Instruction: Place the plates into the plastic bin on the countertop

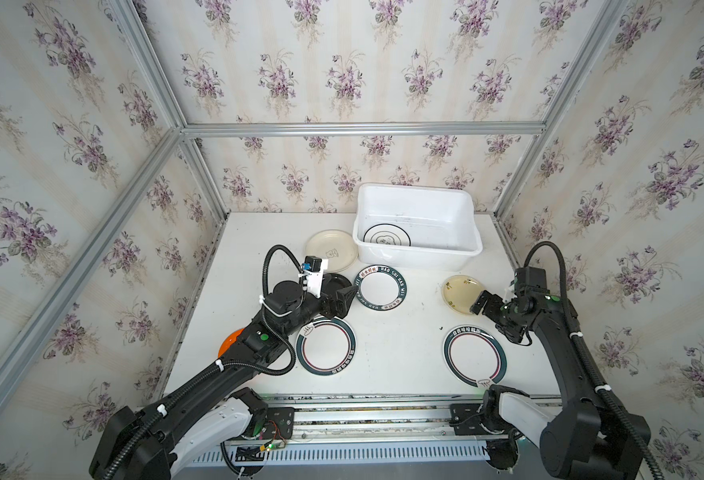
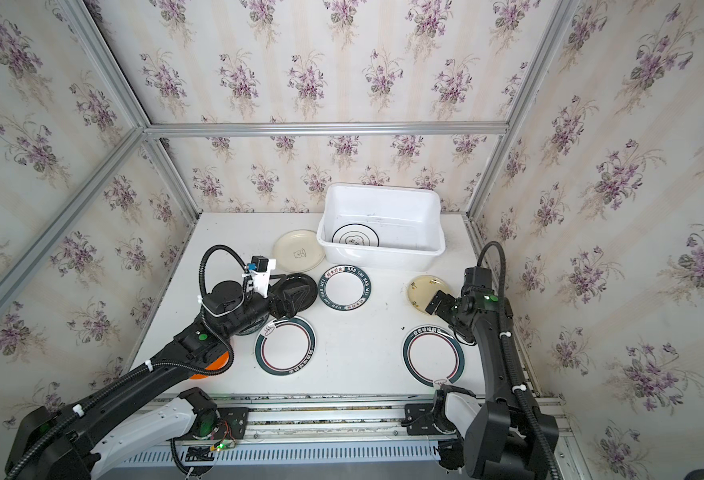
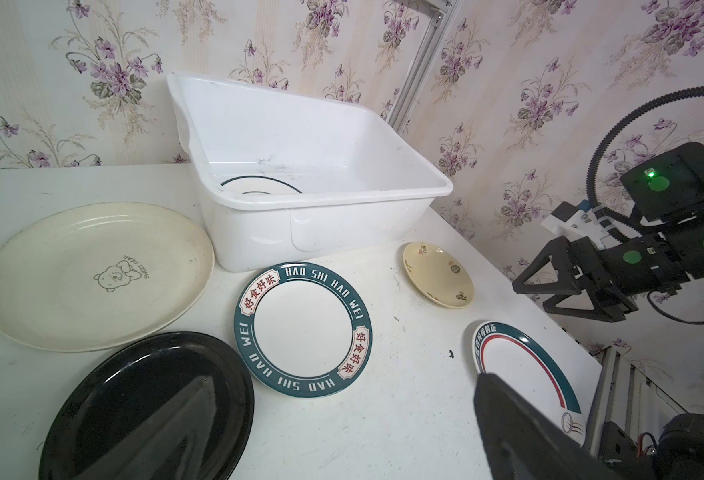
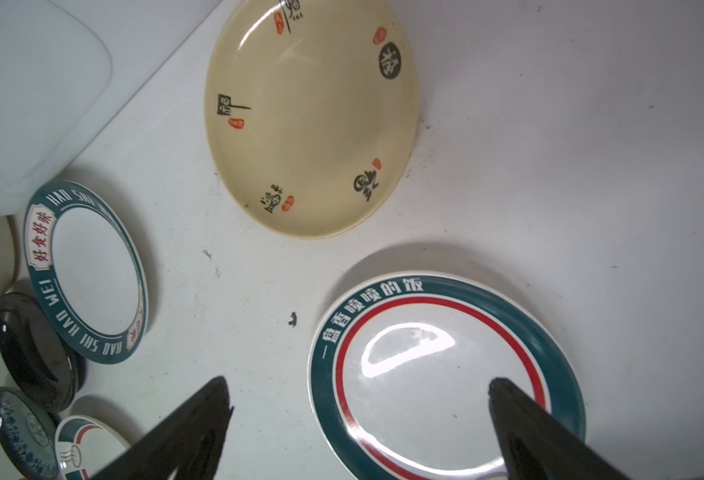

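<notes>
The white plastic bin [image 1: 425, 248] stands at the back of the countertop [image 1: 408, 340], with a dark-ringed white plate [image 1: 386, 237] lying in it. On the top lie a cream plate [image 1: 331, 250], a black plate [image 1: 335, 280], a lettered-rim plate [image 1: 380, 292], a pale yellow plate [image 1: 460, 289], two teal-rimmed plates [image 1: 326, 345] [image 1: 475, 357] and an orange plate [image 1: 228, 343] under the left arm. My left gripper [image 1: 342, 301] hangs open over the black plate. My right gripper [image 4: 358, 386] is open and empty, between the yellow plate and a teal-rimmed one. A teal-patterned plate [image 4: 21, 432] shows in the right wrist view.
Aluminium frame rails [image 1: 362, 129] and flowered walls close in the back and both sides. The arms' base rail [image 1: 362, 415] runs along the front edge. A small dark speck [image 1: 441, 328] lies on the top.
</notes>
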{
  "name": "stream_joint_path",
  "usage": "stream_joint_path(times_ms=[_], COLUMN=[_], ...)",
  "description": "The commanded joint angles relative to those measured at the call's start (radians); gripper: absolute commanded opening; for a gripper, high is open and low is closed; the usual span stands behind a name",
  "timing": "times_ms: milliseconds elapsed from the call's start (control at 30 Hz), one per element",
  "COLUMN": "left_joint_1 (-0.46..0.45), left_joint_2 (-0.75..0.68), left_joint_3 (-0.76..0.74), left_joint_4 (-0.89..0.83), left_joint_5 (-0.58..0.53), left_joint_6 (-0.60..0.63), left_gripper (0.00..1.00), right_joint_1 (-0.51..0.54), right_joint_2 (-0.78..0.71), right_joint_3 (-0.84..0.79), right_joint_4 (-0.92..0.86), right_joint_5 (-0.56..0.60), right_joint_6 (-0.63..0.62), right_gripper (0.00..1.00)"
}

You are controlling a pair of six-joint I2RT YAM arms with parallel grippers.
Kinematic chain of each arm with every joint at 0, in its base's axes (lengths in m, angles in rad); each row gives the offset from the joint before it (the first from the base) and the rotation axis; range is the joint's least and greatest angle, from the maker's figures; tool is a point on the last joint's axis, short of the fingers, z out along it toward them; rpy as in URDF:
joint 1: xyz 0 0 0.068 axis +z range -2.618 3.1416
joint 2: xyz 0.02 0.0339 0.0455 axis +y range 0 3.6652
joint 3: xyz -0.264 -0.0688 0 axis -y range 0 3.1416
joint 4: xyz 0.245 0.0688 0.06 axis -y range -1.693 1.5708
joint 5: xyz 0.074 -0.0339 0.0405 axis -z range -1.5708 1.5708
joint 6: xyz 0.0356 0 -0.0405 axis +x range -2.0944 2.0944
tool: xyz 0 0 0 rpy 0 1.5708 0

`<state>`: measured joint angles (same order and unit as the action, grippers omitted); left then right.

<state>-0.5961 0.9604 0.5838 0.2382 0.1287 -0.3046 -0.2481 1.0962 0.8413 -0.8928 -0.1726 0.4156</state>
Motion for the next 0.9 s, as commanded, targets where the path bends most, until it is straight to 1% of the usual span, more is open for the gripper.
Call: stream_joint_path(times_ms=[0, 67, 200, 367, 533, 633, 867], left_joint_1=[-0.001, -0.001, -0.001, -0.001, -0.001, -0.001, -0.001], left_joint_2=[-0.007, -0.007, -0.003, 0.008, 0.011, 0.002, 0.003], left_joint_3=[-0.005, -0.007, -0.008, -0.015, -0.012, -0.015, -0.018], left_joint_4=[0.01, 0.012, 0.018, 0.023, 0.018, 0.01, 0.009], left_joint_5=[-0.008, -0.004, 0.001, -0.013, -0.021, -0.038, -0.061], left_joint_6=[0.012, 0.009, 0.007, 0.016, 0.028, 0.039, 0.051], left_gripper=[1.0, 1.0, 1.0, 1.0, 1.0, 1.0, 1.0], right_joint_1=[-0.02, -0.037, -0.05, -0.056, -0.056, -0.056, -0.056], right_joint_2=[0.051, 0.086, 0.111, 0.13, 0.199, 0.229, 0.287], right_joint_3=[0.026, 0.03, 0.02, -0.015, -0.025, -0.022, -0.017], right_joint_4=[-0.061, -0.062, -0.026, 0.036, 0.062, 0.061, 0.069], right_joint_5=[0.099, 0.113, 0.126, 0.07, 0.004, 0.038, 0.07], right_joint_6=[-0.045, -0.048, -0.071, -0.114, -0.135, -0.138, -0.137], right_gripper=[0.99, 0.99, 0.99, 0.99, 0.99, 0.99, 0.99])
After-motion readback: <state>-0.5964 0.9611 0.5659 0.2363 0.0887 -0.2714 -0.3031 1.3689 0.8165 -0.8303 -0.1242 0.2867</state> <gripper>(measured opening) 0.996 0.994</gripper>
